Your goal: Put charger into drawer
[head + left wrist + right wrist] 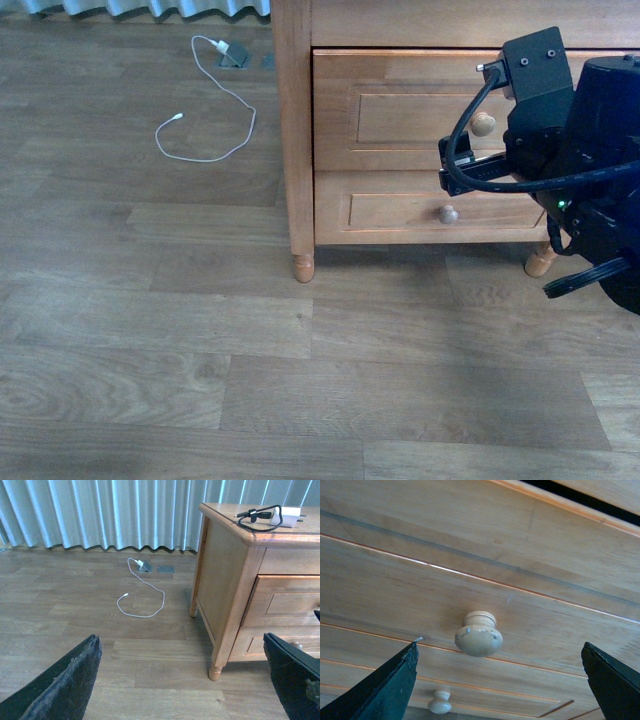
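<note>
Drawer point(400, 115) partly behind right arm point(572, 130)

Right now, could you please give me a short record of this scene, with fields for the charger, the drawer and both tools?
charger: lying on the dresser top, untouched
drawer: upper one, shut
right tool: open
knob: in front of the right tool, apart from it
left tool: open, empty, above the floor
white cable: on the floor
</note>
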You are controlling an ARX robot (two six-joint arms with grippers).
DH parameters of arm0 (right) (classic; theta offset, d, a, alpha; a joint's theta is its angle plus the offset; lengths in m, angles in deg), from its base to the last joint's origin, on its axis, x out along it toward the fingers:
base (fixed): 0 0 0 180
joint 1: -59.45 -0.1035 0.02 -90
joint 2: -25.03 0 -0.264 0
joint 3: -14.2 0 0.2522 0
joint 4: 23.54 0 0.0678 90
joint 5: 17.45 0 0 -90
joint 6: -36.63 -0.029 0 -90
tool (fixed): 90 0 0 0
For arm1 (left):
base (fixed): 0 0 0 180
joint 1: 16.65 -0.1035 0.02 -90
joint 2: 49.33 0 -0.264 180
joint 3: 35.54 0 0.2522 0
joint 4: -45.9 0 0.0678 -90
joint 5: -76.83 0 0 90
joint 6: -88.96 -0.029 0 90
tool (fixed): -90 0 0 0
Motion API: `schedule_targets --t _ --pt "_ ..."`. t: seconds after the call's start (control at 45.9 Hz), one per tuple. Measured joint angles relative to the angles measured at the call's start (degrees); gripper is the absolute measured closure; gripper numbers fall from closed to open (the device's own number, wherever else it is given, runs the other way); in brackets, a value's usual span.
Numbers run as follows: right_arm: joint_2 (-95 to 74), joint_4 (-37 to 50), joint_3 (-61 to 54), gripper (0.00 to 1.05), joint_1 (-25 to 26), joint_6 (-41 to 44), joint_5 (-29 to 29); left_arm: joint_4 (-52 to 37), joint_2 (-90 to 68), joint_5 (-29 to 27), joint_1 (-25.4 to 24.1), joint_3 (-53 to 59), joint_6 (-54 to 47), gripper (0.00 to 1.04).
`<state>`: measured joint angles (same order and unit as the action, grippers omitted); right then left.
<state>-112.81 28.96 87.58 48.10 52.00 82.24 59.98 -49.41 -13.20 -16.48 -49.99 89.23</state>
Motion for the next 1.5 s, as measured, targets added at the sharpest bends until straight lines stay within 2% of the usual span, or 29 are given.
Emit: schedule_targets --t 0.959,1.416,1.503 --pt "-3.8 -2.6 6.5 0.08 -1.9 -2.1 2.3 0.0 0.0 0.0 0.0 0.0 0.0 0.06" --pt "-3.8 -2.0 6.4 0.74 -1.5 -2.3 2.8 0.0 0.0 0.0 0.0 0.0 0.0 0.06" --pt "-3.8 -1.9 6.3 0.80 -1.5 -2.4 2.8 0.0 0.0 0.0 0.0 0.0 0.0 0.06"
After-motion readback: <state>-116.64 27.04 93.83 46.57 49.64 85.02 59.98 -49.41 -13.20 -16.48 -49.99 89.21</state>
